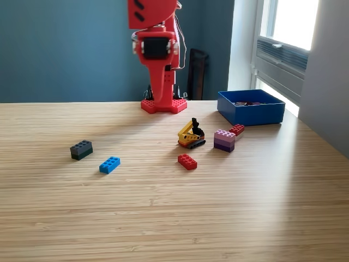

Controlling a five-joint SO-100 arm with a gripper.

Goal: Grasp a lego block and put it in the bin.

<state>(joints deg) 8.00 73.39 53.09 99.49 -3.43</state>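
Observation:
Several lego bricks lie loose on the wooden table: a dark grey brick (81,149) and a small blue brick (109,164) toward the exterior view's left, and a red brick (187,161) near the middle. Behind it are a yellow, black and red cluster (191,135), a pink and purple stack (224,140) and another red brick (236,130). The blue bin (275,113) stands at the back right with a few dark pieces inside. The red arm (159,60) rises from its base (163,105) and leaves the frame at the top; its closed gripper hangs in front of the base.
A dark blue wall runs behind the table. A window and a white frame (278,54) are at the right. A dark object (197,73) stands behind the arm's base. The table's right edge runs close past the bin.

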